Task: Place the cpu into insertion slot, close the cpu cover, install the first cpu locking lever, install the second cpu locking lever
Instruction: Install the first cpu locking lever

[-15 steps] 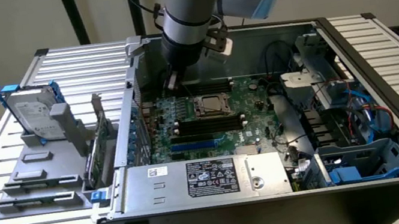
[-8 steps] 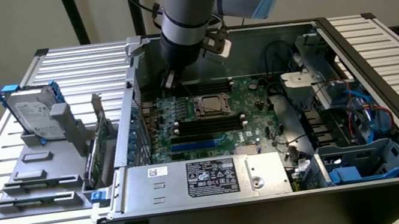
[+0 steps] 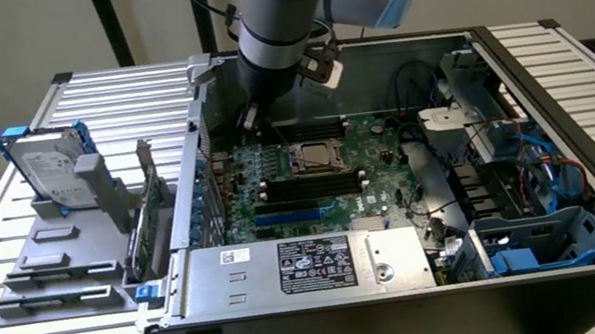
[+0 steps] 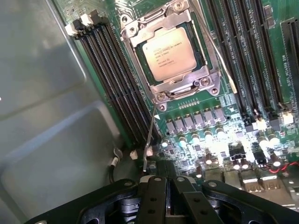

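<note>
The pale tan cpu lies flat in the insertion slot, and in the exterior view the cpu sits mid-board. The silvery cpu cover is folded down around it. One thin wire locking lever sticks out from the socket corner toward my gripper. A second lever runs along the socket's other side. My fingers are pressed together with nothing between them, and the first lever's free end lies just off one fingertip. In the exterior view my gripper hangs over the board's far corner, at the case wall.
Long black memory slots flank the socket, with more memory slots on its other side. The grey case wall stands close beside my gripper. A labelled grey metal box fills the near edge, cables crowd the exterior view's right, and a hard drive stands outside.
</note>
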`<state>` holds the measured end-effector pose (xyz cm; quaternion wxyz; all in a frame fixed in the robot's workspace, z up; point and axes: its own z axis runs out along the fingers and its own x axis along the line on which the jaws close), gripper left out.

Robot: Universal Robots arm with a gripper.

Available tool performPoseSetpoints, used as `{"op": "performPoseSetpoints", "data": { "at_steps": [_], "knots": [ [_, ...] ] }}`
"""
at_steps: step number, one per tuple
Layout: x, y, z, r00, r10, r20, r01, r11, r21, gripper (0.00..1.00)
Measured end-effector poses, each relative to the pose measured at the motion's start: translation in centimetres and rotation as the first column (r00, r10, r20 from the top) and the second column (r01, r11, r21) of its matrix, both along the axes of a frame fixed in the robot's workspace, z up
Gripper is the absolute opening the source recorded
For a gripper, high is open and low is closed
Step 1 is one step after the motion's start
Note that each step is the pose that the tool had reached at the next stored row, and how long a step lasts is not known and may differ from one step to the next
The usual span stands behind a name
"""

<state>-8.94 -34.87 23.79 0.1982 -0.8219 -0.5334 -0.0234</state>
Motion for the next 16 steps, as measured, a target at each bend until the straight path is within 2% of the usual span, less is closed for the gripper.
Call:
{"op": "performPoseSetpoints", "data": {
  "at_steps": [5, 8, 12, 14, 16],
  "knots": [
    [-0.09, 0.0, 0.0, 0.9989, -0.047, -0.001, 0.047, 0.9986, 0.0222, 0.11],
    [-0.11, 0.0, 0.0, 0.9969, -0.078, -0.0019, 0.078, 0.9962, 0.0386, 0.11],
    [-0.09, 0.0, 0.0, 0.9949, -0.1, -0.0037, 0.1, 0.9933, 0.0571, 0.11],
    [0.06, 0.0, 0.0, 0.9946, -0.104, -0.0042, 0.104, 0.9926, 0.0629, 0.11],
    [0.39, 0.01, -0.01, 0.9943, -0.106, -0.0044, 0.106, 0.9921, 0.0659, 0.11]
  ]
}}
